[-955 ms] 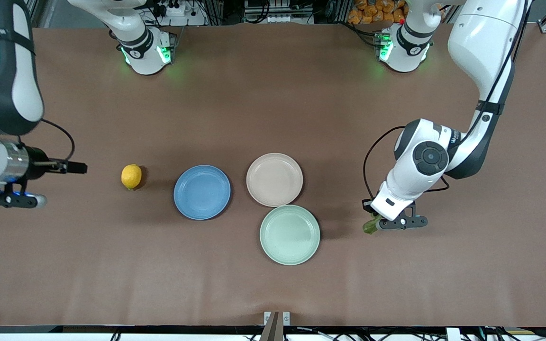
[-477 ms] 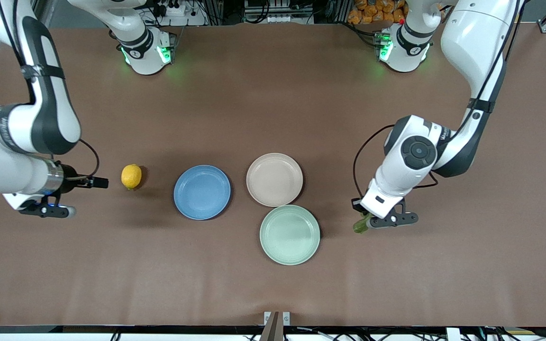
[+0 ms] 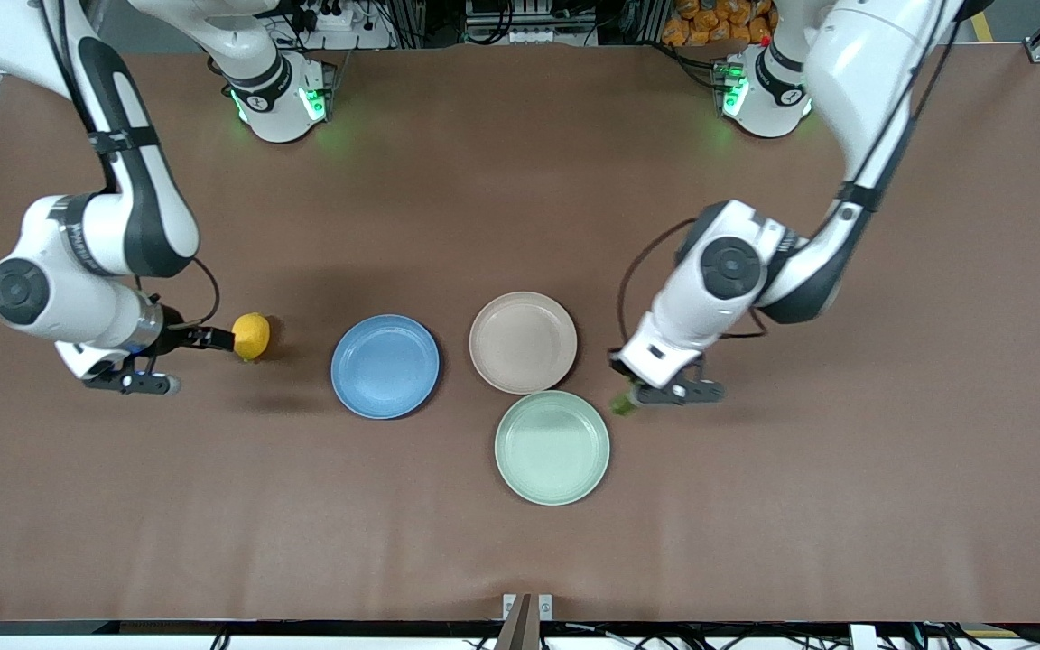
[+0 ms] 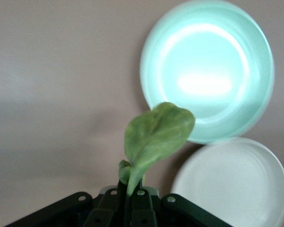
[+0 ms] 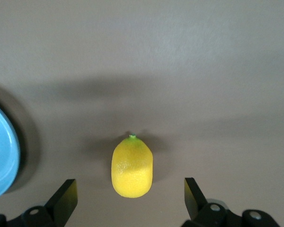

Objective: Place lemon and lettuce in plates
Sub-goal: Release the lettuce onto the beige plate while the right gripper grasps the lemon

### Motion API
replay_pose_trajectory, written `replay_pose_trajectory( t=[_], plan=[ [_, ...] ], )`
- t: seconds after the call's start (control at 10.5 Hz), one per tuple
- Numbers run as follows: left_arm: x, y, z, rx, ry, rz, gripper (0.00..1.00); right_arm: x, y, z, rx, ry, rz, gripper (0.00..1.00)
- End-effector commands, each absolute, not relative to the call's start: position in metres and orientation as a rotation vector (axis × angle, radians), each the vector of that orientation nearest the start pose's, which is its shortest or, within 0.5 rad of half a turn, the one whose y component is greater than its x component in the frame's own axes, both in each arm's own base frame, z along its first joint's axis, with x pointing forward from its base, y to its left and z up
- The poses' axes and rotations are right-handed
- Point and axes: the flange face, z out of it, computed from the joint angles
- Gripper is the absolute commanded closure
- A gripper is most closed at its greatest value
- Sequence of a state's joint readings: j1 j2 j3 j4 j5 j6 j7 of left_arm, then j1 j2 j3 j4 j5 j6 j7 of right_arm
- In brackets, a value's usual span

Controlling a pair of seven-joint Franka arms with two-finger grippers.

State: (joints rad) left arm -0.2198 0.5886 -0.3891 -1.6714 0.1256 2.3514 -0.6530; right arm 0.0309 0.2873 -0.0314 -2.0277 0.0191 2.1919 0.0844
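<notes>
The yellow lemon (image 3: 251, 336) lies on the table, beside the blue plate (image 3: 385, 366) toward the right arm's end. My right gripper (image 3: 222, 340) is open well above the lemon. In the right wrist view the lemon (image 5: 132, 166) sits between the spread fingertips (image 5: 66, 195) without touching them. My left gripper (image 3: 633, 397) is shut on the green lettuce (image 3: 620, 405) and holds it over the table at the mint-green plate's edge, near the beige-pink plate (image 3: 523, 342). In the left wrist view the lettuce (image 4: 156, 135) sticks out from the shut gripper (image 4: 131, 193).
The mint-green plate (image 3: 552, 446) lies nearer the front camera than the beige-pink plate, touching it. All three plates are empty. The blue plate's rim (image 5: 0, 156) shows in the right wrist view. Brown table stretches all around.
My right gripper has come down toward the lemon. My left gripper has carried the lettuce toward the plates, from open table to the mint-green plate's edge.
</notes>
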Motion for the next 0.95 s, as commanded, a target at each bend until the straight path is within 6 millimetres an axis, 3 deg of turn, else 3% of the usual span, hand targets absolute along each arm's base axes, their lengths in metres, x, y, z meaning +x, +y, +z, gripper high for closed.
replay_pose_trajectory(
  t=[0.0,0.19,0.38,0.48,0.57,0.67,0.86],
  plan=[
    [0.568,-0.429,0.294,-3.372,-0.139,-0.043,1.0,0.55,0.009,0.279,-3.124,0.129,0.097,0.0],
    [0.55,-0.459,0.291,-3.393,-0.168,-0.052,1.0,0.543,0.008,0.262,-3.126,0.133,0.051,0.0],
    [0.52,-0.497,0.279,-3.416,-0.151,-0.064,1.0,0.537,0.008,0.249,-3.127,0.133,-0.004,0.0],
    [0.517,-0.5,0.274,-3.413,-0.149,-0.053,0.81,0.534,0.008,0.241,-3.128,0.131,-0.009,0.0],
    [0.513,-0.502,0.266,-3.406,-0.152,-0.031,0.09,0.529,0.007,0.235,-3.128,0.132,-0.035,0.0],
    [0.501,-0.51,0.259,-3.395,-0.134,-0.014,0.0,0.527,0.01,0.226,-3.129,0.121,-0.055,0.0],
    [0.503,-0.504,0.252,-3.368,-0.153,0.0,0.0,0.525,0.011,0.213,-3.13,0.119,-0.086,0.0]
  ],
)
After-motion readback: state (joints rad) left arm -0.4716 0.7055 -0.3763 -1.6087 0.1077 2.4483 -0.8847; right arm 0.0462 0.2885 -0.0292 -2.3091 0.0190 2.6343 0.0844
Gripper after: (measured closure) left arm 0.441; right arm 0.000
